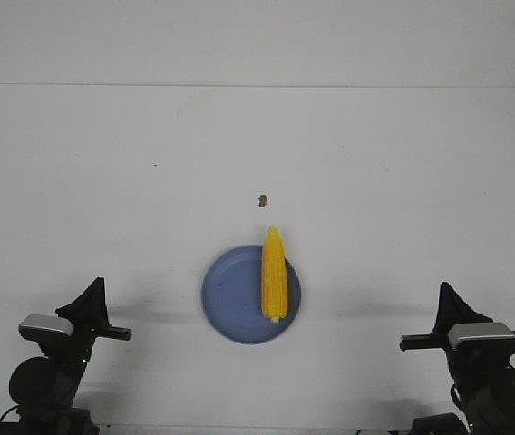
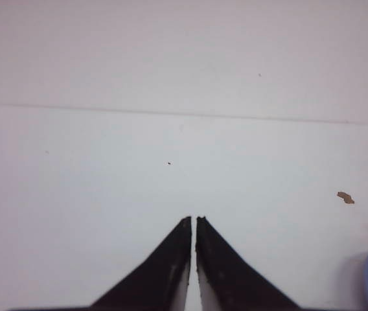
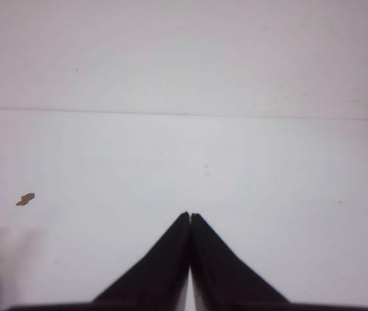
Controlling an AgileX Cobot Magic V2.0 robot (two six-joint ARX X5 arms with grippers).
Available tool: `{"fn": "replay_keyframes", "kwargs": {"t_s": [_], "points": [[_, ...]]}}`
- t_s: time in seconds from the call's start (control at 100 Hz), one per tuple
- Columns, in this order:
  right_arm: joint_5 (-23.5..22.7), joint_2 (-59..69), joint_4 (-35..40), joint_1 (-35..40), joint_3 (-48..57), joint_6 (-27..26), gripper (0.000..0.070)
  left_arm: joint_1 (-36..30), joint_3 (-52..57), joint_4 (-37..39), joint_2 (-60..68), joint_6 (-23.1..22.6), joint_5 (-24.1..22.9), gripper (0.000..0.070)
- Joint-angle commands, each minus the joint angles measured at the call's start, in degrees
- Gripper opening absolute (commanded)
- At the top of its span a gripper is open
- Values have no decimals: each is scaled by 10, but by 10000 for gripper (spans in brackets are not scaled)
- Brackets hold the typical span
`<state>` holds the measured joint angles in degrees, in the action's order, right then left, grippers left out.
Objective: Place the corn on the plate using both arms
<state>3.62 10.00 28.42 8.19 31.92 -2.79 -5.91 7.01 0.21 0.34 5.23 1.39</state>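
One corn (image 1: 275,274) cob lies on the plate (image 1: 230,299), along its right side, blunt end near and tapered tip pointing far and reaching just past the far rim; this looks like the finished placement the task asks for, with the cob resting lengthwise so that the raised rim can keep it from rolling off. Around the blue plate the white tabletop (image 1: 103,181) is bare except for a small brown speck (image 1: 261,199) a little beyond the corn's tip. Both arms sit folded at the near corners, well apart from the plate on either side, which I judge to be a rest pose that keeps them out of the way. In the left wrist view the left end effector (image 2: 193,219) shows its two black fingers drawn together with only a thin sliver of light between them, holding nothing. In the right wrist view the right end effector (image 3: 190,215) has its tips touching, also empty, though the front view is too small to confirm either.
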Motion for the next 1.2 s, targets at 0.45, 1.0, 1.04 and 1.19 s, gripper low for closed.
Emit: {"fn": "replay_keyframes", "kwargs": {"t_s": [0.45, 1.0, 1.04, 1.19], "points": [[1, 2, -6, 0, 6, -2, 0, 3, -62, 131, -2, -13, -2, 12], [1, 2, -6, 0, 6, -2, 0, 3, -62, 130, -2, -14, -2, 12], [1, 2, -6, 0, 6, -2, 0, 3, -62, 130, -2, -14, -2, 12], [0, 2, -11, 0, 4, 0, 0, 3, -62, 130, -2, -14, -2, 12]]}}
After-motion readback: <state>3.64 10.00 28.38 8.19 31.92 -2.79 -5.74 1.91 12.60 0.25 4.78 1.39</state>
